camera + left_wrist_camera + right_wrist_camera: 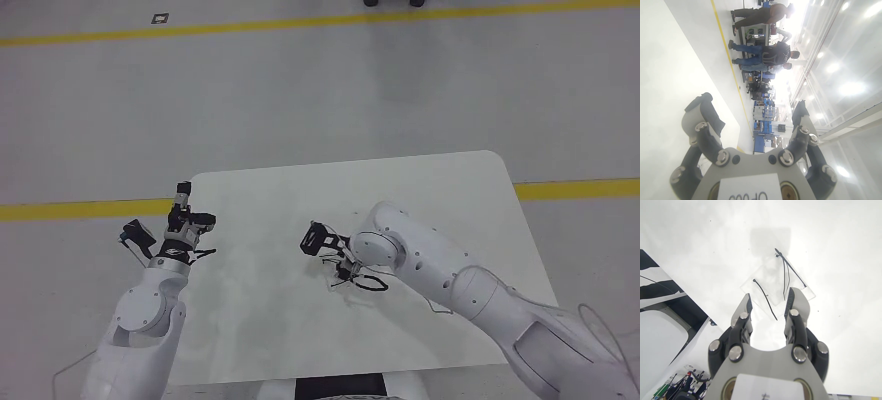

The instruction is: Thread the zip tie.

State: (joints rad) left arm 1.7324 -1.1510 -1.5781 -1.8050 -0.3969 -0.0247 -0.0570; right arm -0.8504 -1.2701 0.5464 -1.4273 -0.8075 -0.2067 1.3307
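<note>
Two black zip ties lie on a clear plastic sheet (806, 292) on the white table (400, 190). One zip tie (764, 298) is straight and loose, its head at the far end. The other zip tie (789, 270) is closed into a long narrow loop through its head. My right gripper (770, 296) hangs open just above the sheet, the straight tie's tail lying between its fingers and the loop's end by one fingertip (791, 294). It holds nothing. My left gripper (753, 102) is open and empty at the table's left edge, facing away from the ties.
In the top view the right gripper (316, 238) is near the table's middle and the left gripper (193, 205) by the left edge. Bare tabletop (696, 237) surrounds the sheet. The table's near edge (683, 294) lies to one side of the right gripper.
</note>
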